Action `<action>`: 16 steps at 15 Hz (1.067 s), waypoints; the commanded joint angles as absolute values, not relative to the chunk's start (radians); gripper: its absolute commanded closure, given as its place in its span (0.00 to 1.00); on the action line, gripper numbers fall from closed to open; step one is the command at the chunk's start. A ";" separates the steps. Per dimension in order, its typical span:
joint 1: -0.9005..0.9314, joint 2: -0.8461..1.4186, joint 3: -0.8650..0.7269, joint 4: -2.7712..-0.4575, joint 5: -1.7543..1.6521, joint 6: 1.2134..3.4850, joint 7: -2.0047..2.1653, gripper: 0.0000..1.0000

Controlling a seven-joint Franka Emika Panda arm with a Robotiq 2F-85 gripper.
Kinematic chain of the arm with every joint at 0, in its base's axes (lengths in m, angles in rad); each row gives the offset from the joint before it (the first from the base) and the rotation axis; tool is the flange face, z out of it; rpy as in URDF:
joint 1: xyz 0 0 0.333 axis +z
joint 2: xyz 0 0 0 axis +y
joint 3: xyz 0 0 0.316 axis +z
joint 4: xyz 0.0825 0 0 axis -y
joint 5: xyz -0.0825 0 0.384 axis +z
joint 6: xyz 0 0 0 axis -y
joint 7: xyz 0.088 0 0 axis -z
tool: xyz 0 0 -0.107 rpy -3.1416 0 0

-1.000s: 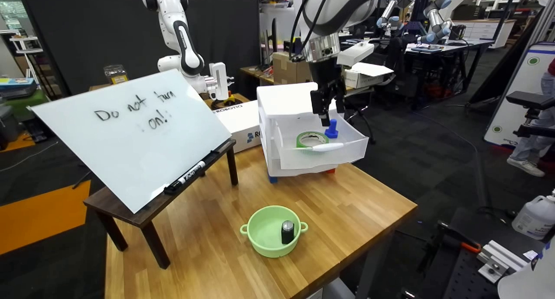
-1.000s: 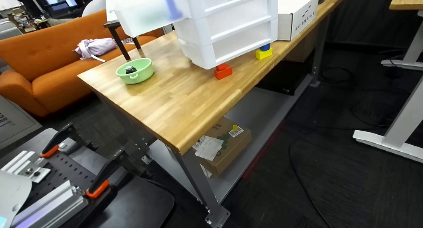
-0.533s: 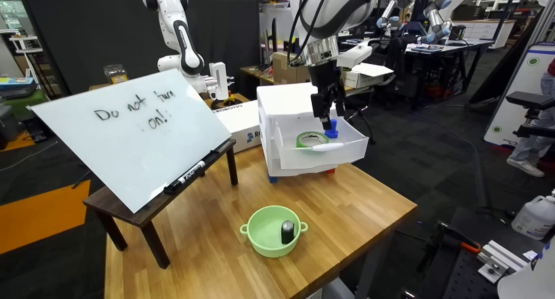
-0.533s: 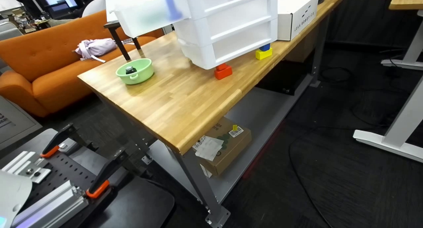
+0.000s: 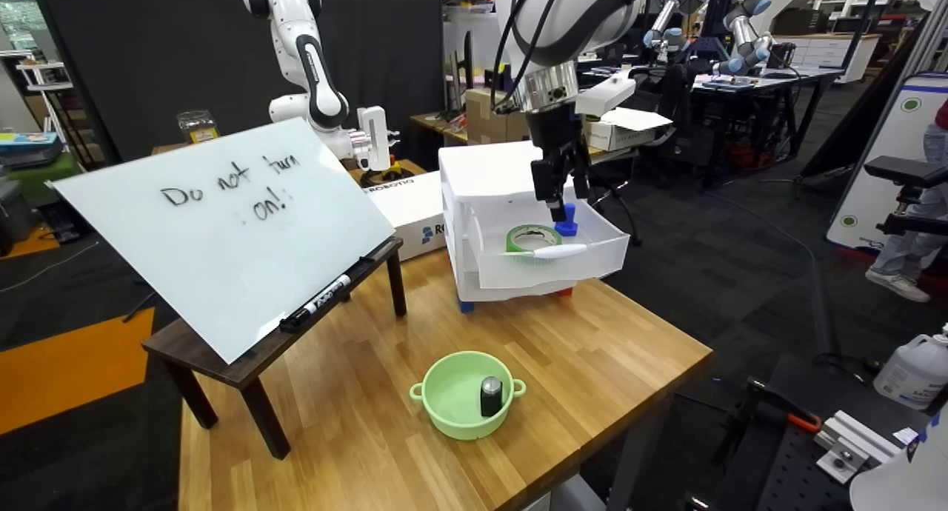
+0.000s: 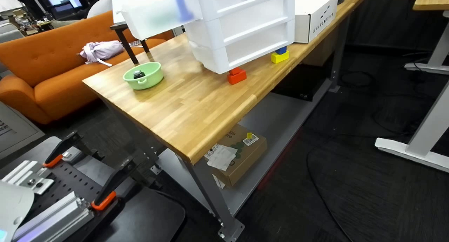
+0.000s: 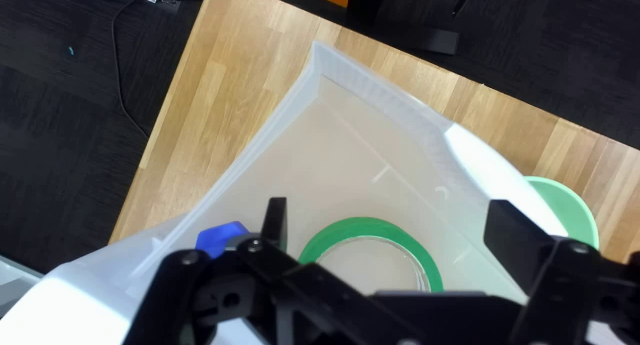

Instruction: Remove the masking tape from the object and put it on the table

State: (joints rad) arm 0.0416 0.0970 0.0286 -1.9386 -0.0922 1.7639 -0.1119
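The masking tape is a green roll (image 5: 513, 240) lying flat in the pulled-out translucent drawer (image 5: 518, 272) of a white drawer unit. In the wrist view the upper arc of the tape (image 7: 368, 227) shows below and between the fingers, and its lower part is hidden by the gripper body. My gripper (image 7: 391, 222) stands open above it, apart from the tape, with nothing held. In an exterior view the gripper (image 5: 564, 204) hangs over the drawer's back part, near a blue peg-like piece (image 5: 567, 224). The wooden table (image 6: 175, 112) carries the drawer unit.
A pale green bowl (image 5: 452, 396) holding a black, silver-topped item (image 5: 491, 400) sits on the table. A whiteboard (image 5: 229, 215) leans on a small dark low table (image 5: 244, 355). Behind stand a white box (image 5: 407, 207) and another robot arm (image 5: 311, 67). The drawer's white handle (image 7: 495, 165) rises at its front.
My gripper has come down slightly and shifted a little toward the front of the drawer, then stayed still over the last half second. Tape and drawer have not moved.
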 commanded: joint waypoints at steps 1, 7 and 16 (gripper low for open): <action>0.039 0.097 0.032 -1.937 -0.092 1.762 -0.111 0.00; 0.039 0.095 0.034 -1.933 -0.078 1.785 -0.125 0.00; 0.033 0.090 0.044 -1.950 0.048 1.932 -0.190 0.00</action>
State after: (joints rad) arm 0.0452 0.0959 0.0431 -1.9336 -0.0025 1.8956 -0.1417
